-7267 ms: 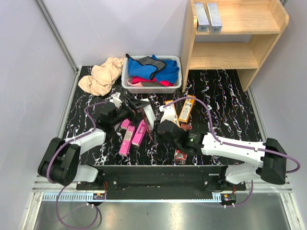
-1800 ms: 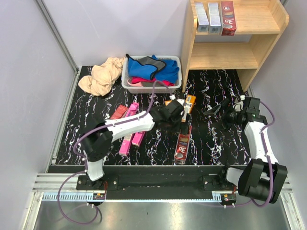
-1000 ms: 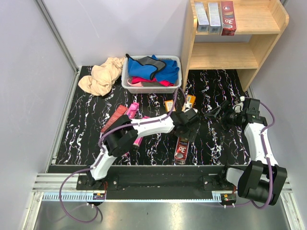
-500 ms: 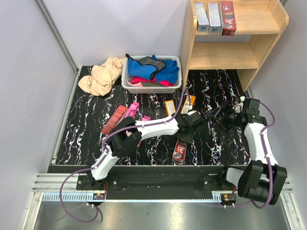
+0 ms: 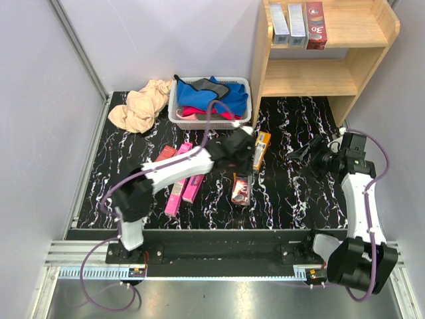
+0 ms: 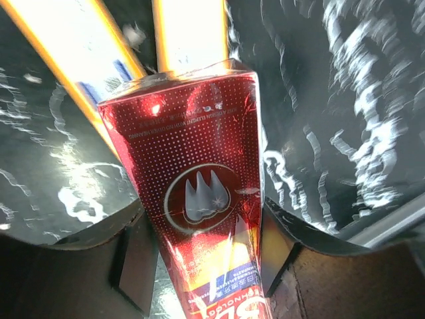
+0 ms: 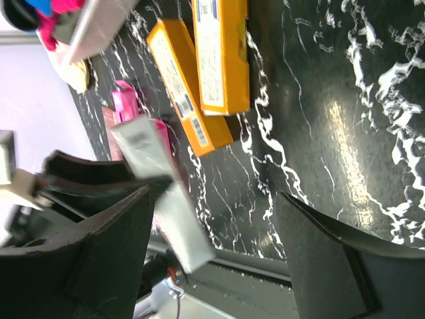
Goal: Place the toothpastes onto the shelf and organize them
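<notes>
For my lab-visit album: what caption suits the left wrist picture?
Left gripper holding a dark red toothpaste box, two orange-yellow boxes lying beyond on the black marbled table.

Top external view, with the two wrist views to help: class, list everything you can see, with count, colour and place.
shelf: one, light wood, far right.
grey boxes: two, silver-grey, shelf's top tier.
red boxes: two, dark red; one beside the grey ones, one on the table's left half.
held box: one, dark red, in the left gripper.
pink boxes: three, pink, table's left half.
orange boxes: two, orange-yellow, side by side mid-table.
basket: one, white, far middle.
cloths: several, blue, pink, grey, in basket.
beige cloth: one, left of basket.
table: one, black marbled.
left gripper: shut on held box.
right gripper: open, empty, right side.
</notes>
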`<state>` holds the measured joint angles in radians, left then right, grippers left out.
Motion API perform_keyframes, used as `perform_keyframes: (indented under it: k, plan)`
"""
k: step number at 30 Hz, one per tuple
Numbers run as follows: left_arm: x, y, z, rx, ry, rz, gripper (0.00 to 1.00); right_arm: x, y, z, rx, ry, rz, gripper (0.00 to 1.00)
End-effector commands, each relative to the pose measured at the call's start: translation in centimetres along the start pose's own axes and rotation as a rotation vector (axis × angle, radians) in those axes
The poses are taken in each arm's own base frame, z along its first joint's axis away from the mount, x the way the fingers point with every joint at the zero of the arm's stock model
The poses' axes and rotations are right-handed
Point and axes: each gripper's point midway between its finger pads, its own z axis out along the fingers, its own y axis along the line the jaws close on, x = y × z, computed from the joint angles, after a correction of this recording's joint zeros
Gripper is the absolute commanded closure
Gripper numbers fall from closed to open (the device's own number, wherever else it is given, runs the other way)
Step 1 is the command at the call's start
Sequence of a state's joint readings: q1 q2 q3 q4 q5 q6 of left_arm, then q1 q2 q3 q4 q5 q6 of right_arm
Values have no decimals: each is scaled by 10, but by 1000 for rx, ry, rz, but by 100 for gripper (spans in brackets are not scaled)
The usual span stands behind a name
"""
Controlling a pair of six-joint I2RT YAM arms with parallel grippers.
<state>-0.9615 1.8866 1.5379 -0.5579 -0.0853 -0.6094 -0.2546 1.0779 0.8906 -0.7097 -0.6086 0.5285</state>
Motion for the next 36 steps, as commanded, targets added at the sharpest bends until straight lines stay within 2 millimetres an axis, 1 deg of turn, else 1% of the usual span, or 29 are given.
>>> perform_keyframes:
  k: [1,2,3,4,5,6,7,8,9,10,11,12,13,14,15,16,17,19,20,22,23,24,26,27,29,33,34,35,36]
  plan:
    - [-53,-11,-45,236,-164,-172,45,-15,25,-22,5,-107,-108,17]
    - [-42,0,-41,239,-140,-238,44,-15,29,-23,5,-114,-120,17]
    - [-64,6,-58,290,-216,-292,44,-8,38,-21,-6,-99,-148,17]
    - [-64,8,-62,331,-214,-329,44,-9,40,-20,14,-117,-164,17]
    - [-52,18,-59,337,-192,-410,44,-4,47,-17,11,-112,-187,17]
    - [-71,23,-76,401,-259,-455,44,12,60,-12,-8,-77,-227,17]
    - [-72,27,-80,424,-270,-495,44,15,66,-8,-2,-89,-251,17]
    - [-61,36,-76,432,-252,-572,44,21,72,-5,-7,-81,-267,17]
    - [-75,40,-91,486,-310,-599,43,27,77,-2,-15,-71,-269,17]
    - [-66,48,-86,484,-301,-634,43,43,87,6,-30,-42,-312,17]
    - [-68,51,-90,503,-309,-684,43,51,91,9,-37,-28,-324,18]
    - [-75,56,-99,519,-351,-701,43,60,94,13,-43,-11,-329,18]
    - [-70,62,-96,507,-345,-731,43,75,101,17,-48,-3,-372,18]
    - [-72,67,-100,508,-361,-747,43,84,106,17,-58,5,-396,18]
    - [-74,68,-101,517,-372,-755,43,92,111,17,-66,6,-410,18]
    - [-70,72,-99,517,-364,-783,43,108,121,17,-87,4,-463,18]
    - [-74,73,-102,534,-382,-789,43,115,125,17,-93,1,-484,19]
    - [-72,72,-101,557,-368,-812,43,126,132,21,-91,-15,-520,18]
    - [-73,72,-100,567,-371,-813,43,141,138,21,-109,9,-553,18]
    - [-72,70,-99,584,-359,-824,42,153,140,30,-86,16,-578,18]
    - [-72,70,-97,588,-356,-825,42,165,144,30,-96,34,-600,18]
    - [-72,69,-97,595,-353,-825,42,169,143,36,-78,32,-605,18]
    - [-71,69,-96,599,-347,-825,42,179,145,39,-81,43,-611,18]
    - [-71,68,-96,604,-349,-824,42,179,143,44,-64,34,-612,18]
    - [-72,68,-97,612,-353,-823,42,182,143,48,-55,30,-606,19]
    - [-73,64,-101,633,-348,-813,42,176,142,55,-28,-17,-592,24]
    - [-73,64,-102,636,-349,-811,42,175,142,55,-27,-25,-589,25]
    - [-73,64,-102,637,-348,-811,42,174,144,54,-33,-33,-585,29]
    - [-72,64,-101,635,-345,-810,42,172,149,51,-54,-47,-581,30]
